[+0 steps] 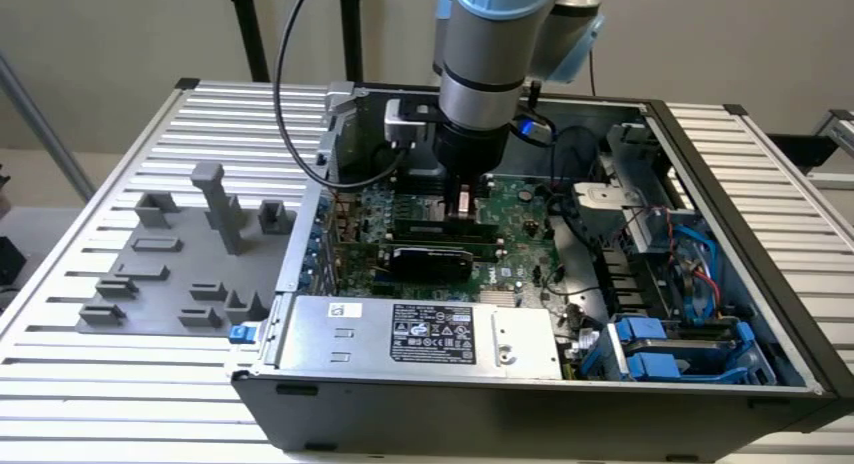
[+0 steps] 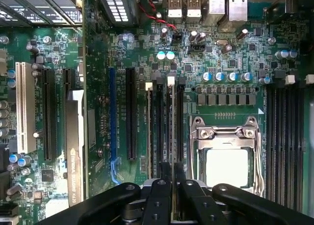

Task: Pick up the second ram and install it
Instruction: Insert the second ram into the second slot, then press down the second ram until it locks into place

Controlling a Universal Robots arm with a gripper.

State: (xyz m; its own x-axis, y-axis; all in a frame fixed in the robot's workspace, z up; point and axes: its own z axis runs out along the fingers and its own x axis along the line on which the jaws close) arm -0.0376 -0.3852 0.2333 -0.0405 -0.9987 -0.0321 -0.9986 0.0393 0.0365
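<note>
My gripper (image 1: pixel 461 206) reaches down into the open computer case over the motherboard (image 1: pixel 514 219). In the wrist view its two black fingers (image 2: pixel 166 173) stand close together, shut on the second ram (image 2: pixel 171 118). The ram shows edge-on as a thin strip running away from the fingertips. It lies in line with a black memory slot (image 2: pixel 179 122) beside the CPU socket (image 2: pixel 225 161), with a white latch (image 2: pixel 170 80) at its far end. Whether it is seated in the slot I cannot tell.
A second bank of memory slots (image 2: pixel 284 136) lies past the CPU socket. An expansion card (image 2: pixel 73 151) stands in the PCI slots. The power supply (image 1: pixel 420 334) and blue drive bays (image 1: pixel 667 349) line the case's near side. Grey fixture blocks (image 1: pixel 187 254) stand at the exterior view's left.
</note>
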